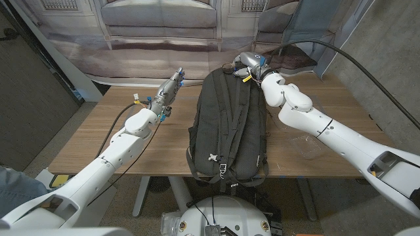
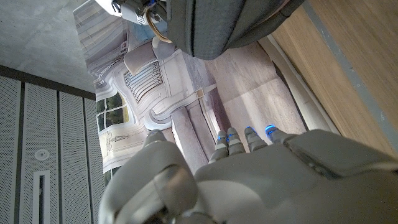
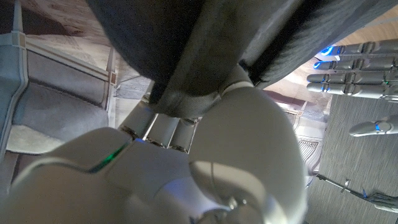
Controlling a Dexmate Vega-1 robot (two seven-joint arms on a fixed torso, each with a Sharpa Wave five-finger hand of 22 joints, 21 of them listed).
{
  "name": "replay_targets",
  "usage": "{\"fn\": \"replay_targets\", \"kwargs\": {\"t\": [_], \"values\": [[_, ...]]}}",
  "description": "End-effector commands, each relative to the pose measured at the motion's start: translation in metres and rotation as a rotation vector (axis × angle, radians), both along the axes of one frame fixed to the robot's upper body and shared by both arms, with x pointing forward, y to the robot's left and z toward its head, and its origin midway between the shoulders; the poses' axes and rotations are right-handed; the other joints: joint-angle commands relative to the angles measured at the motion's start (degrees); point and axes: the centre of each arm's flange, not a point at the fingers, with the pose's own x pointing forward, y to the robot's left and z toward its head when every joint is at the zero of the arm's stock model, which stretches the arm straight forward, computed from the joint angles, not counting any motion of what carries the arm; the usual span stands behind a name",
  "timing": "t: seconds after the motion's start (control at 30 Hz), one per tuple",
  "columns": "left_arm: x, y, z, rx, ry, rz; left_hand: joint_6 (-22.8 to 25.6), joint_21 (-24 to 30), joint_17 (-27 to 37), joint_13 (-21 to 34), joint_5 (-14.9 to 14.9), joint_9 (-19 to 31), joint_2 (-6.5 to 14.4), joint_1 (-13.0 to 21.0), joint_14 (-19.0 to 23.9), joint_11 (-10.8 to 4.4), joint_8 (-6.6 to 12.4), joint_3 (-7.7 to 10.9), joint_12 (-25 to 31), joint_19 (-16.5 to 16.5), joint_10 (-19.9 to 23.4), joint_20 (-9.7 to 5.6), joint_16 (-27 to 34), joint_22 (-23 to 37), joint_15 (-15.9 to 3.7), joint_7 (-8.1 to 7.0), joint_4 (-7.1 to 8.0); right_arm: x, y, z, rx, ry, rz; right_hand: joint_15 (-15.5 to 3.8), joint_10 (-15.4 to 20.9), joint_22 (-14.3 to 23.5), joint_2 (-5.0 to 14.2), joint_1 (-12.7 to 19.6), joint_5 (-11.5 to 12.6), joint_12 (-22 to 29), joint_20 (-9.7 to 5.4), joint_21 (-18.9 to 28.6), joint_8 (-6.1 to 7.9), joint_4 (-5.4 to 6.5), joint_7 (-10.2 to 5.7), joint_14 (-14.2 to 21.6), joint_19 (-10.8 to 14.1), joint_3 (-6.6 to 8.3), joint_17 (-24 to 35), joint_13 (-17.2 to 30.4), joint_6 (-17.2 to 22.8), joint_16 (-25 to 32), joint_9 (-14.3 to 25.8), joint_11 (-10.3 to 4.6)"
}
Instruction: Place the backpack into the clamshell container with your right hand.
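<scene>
A black backpack point(image 1: 230, 124) lies on the wooden table point(image 1: 98, 131) with its straps facing up and its bottom hanging over the near edge. My right hand point(image 1: 249, 64) is at the backpack's far end and grips its top handle. In the right wrist view the handle strap point(image 3: 186, 99) lies across my right hand point(image 3: 205, 162) under the dark backpack fabric point(image 3: 186, 37). My left hand point(image 1: 169, 88) is held out left of the backpack's top, fingers straight and apart, holding nothing. A clear clamshell container point(image 1: 308, 147) sits on the table under my right forearm.
A printed backdrop point(image 1: 157, 33) showing a sofa stands just behind the table's far edge. A thick black cable point(image 1: 354, 62) arcs over the table's right side, in front of a grey wall. Bare wood lies between my left arm and the backpack.
</scene>
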Motion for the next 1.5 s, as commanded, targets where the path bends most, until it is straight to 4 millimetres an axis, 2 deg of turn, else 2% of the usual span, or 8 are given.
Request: {"fn": "replay_targets", "kwargs": {"t": [0.03,0.6,1.5], "values": [[0.000,-0.003,0.000,0.005,0.002,-0.002,0.3,0.2,0.1,0.2,-0.1,0.1,0.5,0.3,0.0,-0.06,0.01,-0.30,0.3,-1.3,-0.1,0.14,0.0,0.2,-0.04,0.27,0.17,-0.017,-0.006,0.008,0.025,0.000,-0.003,-3.78,1.8,-0.1,3.41,3.3,0.4,-0.6,-7.15,0.5,-0.17,0.83,-0.18,1.3,-0.3,1.44,0.2,1.2,0.3,-0.1,5.3,-1.43],[0.000,-0.012,0.004,0.011,-0.005,-0.016,0.3,0.2,0.1,0.2,-0.1,0.1,0.5,0.4,0.0,-0.17,0.02,-0.40,0.3,-1.3,-0.2,0.05,0.0,0.2,-0.02,0.26,0.16,-0.048,-0.017,0.026,0.053,-0.047,0.007,-3.77,1.9,-1.0,3.49,3.0,0.3,-1.3,-7.25,1.4,-0.42,0.88,-0.47,1.5,-0.7,1.61,0.3,2.0,0.1,-0.8,5.8,-1.60],[-0.004,-0.017,0.009,0.028,-0.016,-0.021,0.3,0.2,0.1,0.2,-0.1,0.1,0.7,0.5,0.0,-0.09,0.02,-0.58,0.3,-1.4,0.0,0.23,0.0,0.2,-0.05,0.26,0.15,-0.103,-0.027,0.041,0.064,-0.121,-0.027,-3.78,2.5,-1.9,3.49,2.9,0.3,-2.5,-7.28,3.3,-0.74,0.78,-0.43,2.2,-0.7,1.83,0.9,2.6,0.1,-1.3,6.2,-1.76]]}}
